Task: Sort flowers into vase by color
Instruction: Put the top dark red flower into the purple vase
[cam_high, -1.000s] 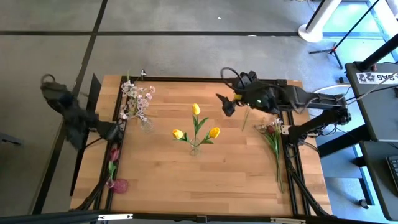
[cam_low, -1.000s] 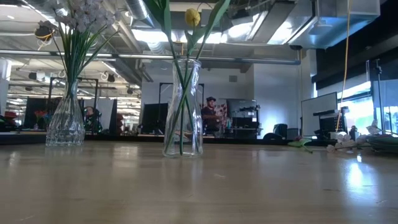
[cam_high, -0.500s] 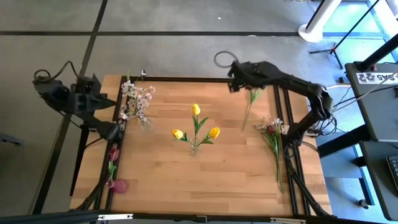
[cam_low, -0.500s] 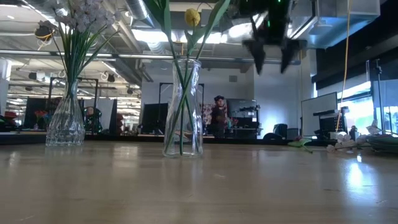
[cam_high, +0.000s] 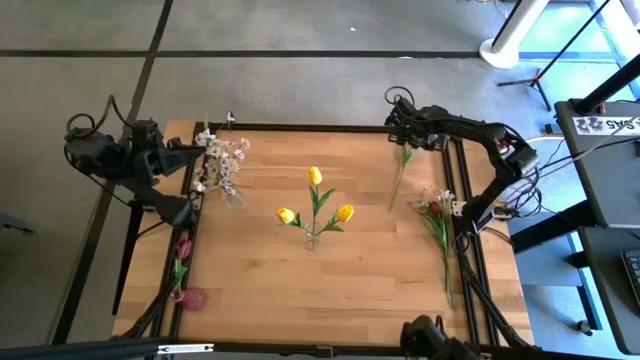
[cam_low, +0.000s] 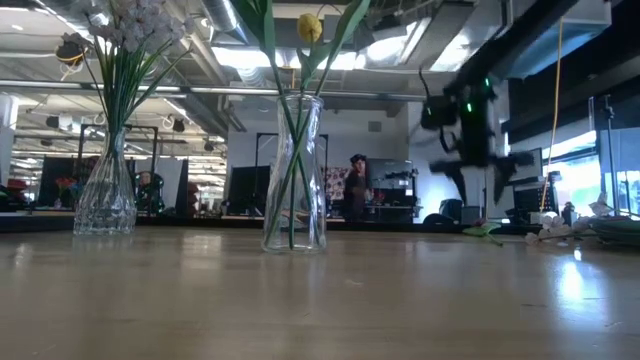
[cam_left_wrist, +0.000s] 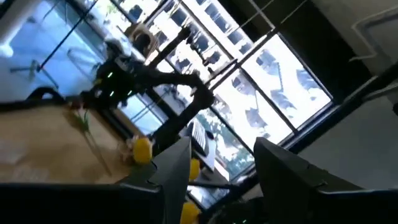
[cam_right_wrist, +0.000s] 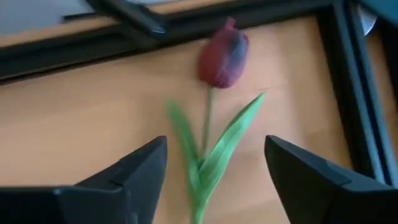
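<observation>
My right hand (cam_high: 404, 122) hangs at the upper right of the high view, over the far edge of the table (cam_high: 380, 270), with its fingers (cam_right_wrist: 134, 171) spread apart and nothing between them. Directly under it, in the right wrist view, lies a dark red tulip (cam_right_wrist: 222, 60) flat on the wood, bloom toward the black frame rail, stem and leaves running back toward my fingers. In the high view the same flower (cam_high: 399, 176) stretches down from the top right of the table.

My left hand (cam_high: 190, 145) waits at the upper left edge, close to the vase of white-pink blossoms (cam_high: 222, 165); its fingers (cam_left_wrist: 174, 165) are also apart and empty. The yellow tulips (cam_high: 314, 208) already stand in the glass vase (cam_low: 295, 172) at the centre. A small pink vase (cam_high: 192, 297) sits at the lower left holding a dark red bloom (cam_high: 183, 246), and a loose bundle of flowers (cam_high: 437, 215) still lies along the right side.

I judge I am at the pick-up of this red tulip. Next I need to lower over the stem just behind the leaves, close on it squarely so it does not roll, lift it, and carry it across to the pink vase.
</observation>
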